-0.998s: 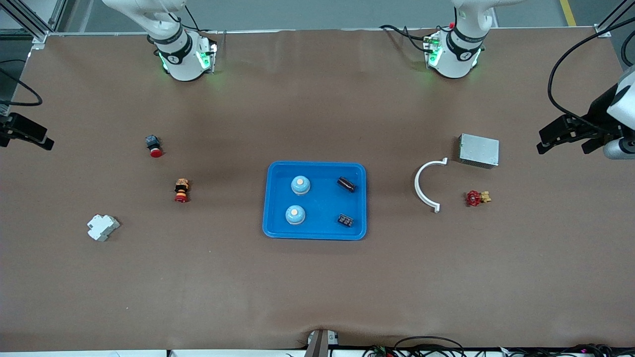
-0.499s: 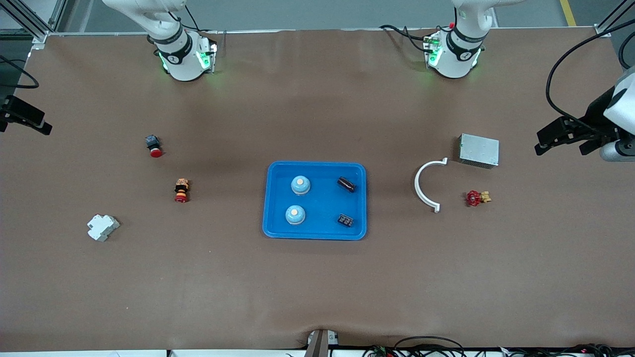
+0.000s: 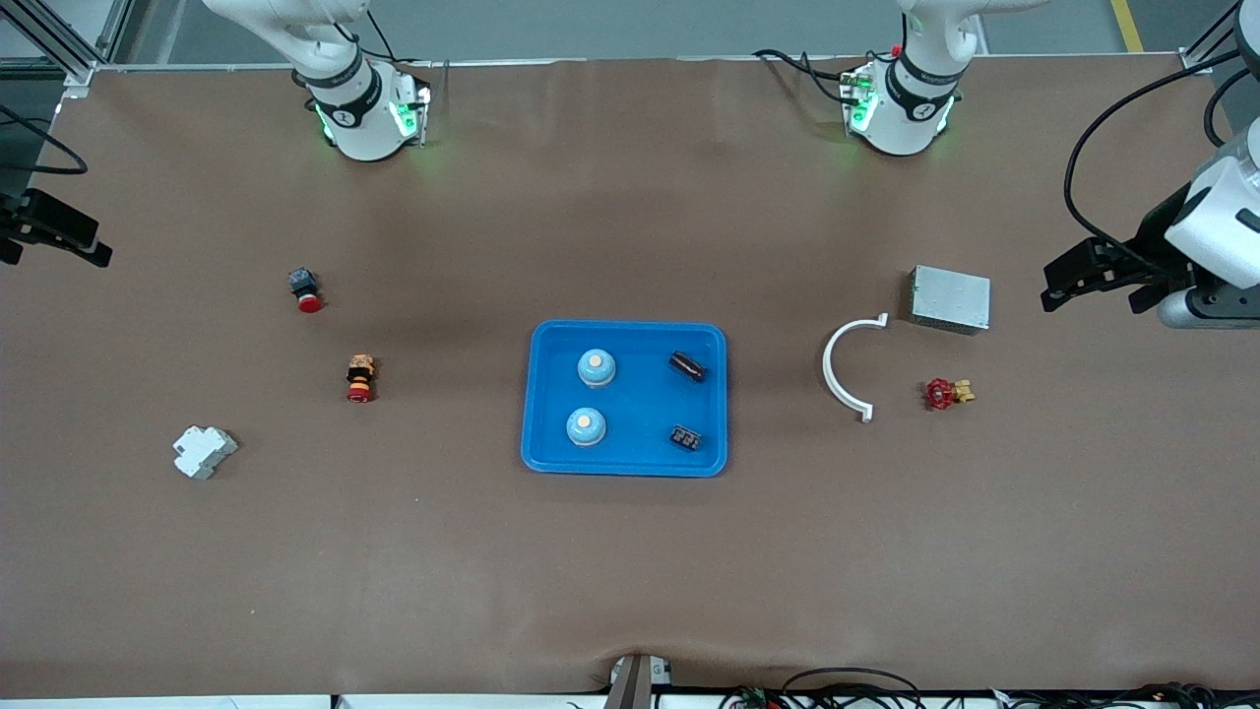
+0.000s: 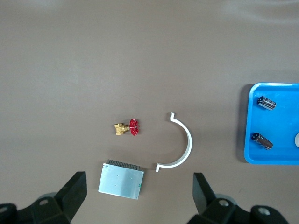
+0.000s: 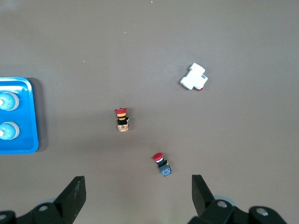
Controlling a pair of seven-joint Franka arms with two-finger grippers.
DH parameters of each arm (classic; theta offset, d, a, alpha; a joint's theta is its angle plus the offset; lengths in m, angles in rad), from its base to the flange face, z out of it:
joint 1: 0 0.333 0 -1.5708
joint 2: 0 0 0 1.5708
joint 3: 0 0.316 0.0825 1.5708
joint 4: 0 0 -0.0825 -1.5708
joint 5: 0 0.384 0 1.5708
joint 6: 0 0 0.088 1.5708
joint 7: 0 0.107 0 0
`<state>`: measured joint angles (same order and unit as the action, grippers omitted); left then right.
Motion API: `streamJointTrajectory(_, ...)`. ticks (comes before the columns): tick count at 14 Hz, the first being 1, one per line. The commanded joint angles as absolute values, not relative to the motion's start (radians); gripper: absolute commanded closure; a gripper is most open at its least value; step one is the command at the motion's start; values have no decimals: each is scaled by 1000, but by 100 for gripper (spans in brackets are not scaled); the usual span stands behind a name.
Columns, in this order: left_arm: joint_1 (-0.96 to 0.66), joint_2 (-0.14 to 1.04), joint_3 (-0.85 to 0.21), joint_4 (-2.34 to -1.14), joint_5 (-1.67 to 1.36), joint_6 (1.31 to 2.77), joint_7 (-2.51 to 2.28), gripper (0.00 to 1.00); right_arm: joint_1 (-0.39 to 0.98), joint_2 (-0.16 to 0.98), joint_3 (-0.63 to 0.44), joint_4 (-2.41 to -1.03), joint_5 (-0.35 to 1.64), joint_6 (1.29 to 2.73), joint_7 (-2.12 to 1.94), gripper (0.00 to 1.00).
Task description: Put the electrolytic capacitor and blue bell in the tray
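The bright-blue tray lies at the middle of the table. In it stand two blue bells, and toward the left arm's end lie two dark electrolytic capacitors. The left wrist view shows the tray's rim with both capacitors. The right wrist view shows the tray with both bells. My left gripper hangs open and empty over the table's left-arm end, by the metal box. My right gripper hangs open and empty over the right-arm end.
A grey metal box, a white half-ring and a red-handled brass valve lie toward the left arm's end. Two red-capped push buttons and a white breaker lie toward the right arm's end.
The left gripper has drifted a little toward the table's middle, and the right gripper has shifted slightly at its end. Nothing in the tray or on the table has moved.
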<state>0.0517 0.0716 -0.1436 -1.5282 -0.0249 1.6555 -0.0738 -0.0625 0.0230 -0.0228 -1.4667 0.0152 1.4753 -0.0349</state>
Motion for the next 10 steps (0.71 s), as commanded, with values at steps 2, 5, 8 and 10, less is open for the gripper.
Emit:
streamJointTrajectory(2,-20,71,-62,-1520,-14,1646,-58,0,-64,3,-17,-1497,3,1489,-51,0)
streamJointTrajectory(5,-60,68,-11,-1520,-18,1644,-57,0,-66,5,-17,-1519,5,1515,-45,0)
streamJointTrajectory(8,-60,67,-11,-1520,-18,1644,-57,0,-66,5,-17,-1523,5,1517,-38,0)
streamJointTrajectory(10,-57,67,-11,-1520,-20,1644,-58,0,-66,5,-18,-1523,11,1516,-38,0)
